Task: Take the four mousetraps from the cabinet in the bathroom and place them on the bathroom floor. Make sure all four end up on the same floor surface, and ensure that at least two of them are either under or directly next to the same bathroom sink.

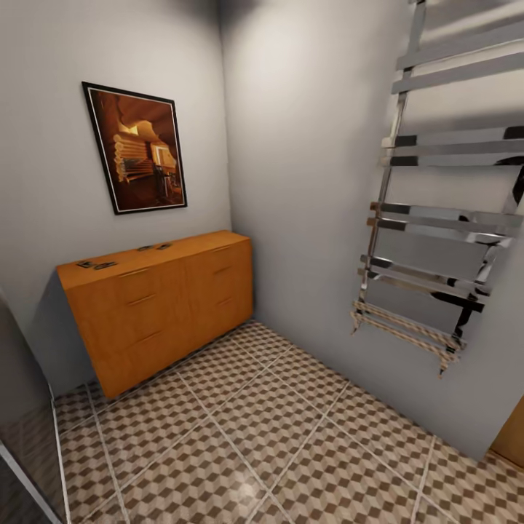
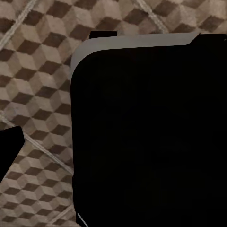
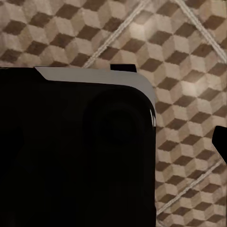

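I should roll up square to the cabinet (image 1: 156, 306) so the mousetraps (image 1: 97, 264) come within reach; my jaws are released.

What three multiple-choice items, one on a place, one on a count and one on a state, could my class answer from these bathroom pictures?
1. Where do the mousetraps lie?
A. On the cabinet's top
B. On the floor tiles
C. On the towel rail

2. How many framed pictures hang above the cabinet?
A. None
B. One
C. Three

3. In what state are the cabinet's drawers?
A. All pulled out
B. One removed
C. All pushed in

Answers:
1 A: small dark shapes sit in two groups on the flat orange-brown top, the second group further right.
2 B: a single framed picture hangs on the wall.
3 C: the drawer fronts sit flush, with no gaps.
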Controlling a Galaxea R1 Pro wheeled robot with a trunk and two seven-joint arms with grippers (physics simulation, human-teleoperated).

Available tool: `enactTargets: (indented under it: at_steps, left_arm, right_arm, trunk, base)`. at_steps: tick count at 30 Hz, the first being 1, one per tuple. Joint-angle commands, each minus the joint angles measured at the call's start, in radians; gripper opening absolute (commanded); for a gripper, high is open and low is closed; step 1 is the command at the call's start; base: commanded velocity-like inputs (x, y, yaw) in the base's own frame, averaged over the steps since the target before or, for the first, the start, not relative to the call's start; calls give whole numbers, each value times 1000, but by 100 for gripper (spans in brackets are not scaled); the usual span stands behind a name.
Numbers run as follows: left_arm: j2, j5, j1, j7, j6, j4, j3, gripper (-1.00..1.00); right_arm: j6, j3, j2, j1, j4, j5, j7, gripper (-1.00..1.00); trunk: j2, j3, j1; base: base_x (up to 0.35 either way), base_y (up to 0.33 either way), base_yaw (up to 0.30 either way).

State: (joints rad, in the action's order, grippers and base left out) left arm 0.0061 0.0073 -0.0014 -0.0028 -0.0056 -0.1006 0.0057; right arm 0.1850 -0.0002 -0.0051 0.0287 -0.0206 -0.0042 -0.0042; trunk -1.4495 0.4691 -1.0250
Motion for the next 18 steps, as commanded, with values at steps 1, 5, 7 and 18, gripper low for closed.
enactTargets:
  at_steps: [1,5,7,18]
  left_arm:
    - [0,1,0,0,-1,-1,0,100]
    - [1,1,0,0,-1,-1,1,100]
    - [1,1,0,0,-1,-1,1,100]
    - [2,2,0,0,-1,-1,2,100]
  right_arm:
    - [3,0,0,0,1,0,0,100]
    - [3,0,0,1,1,0,0,100]
    - [3,0,0,1,1,0,0,100]
    - [2,0,-1,1,1,0,0,100]
  trunk:
    - [0,1,0]
    - [0,1,0]
    - [0,1,0]
    - [0,1,0]
  base:
    - [0,0,285]
    - [0,0,285]
    - [0,0,285]
    - [0,0,216]
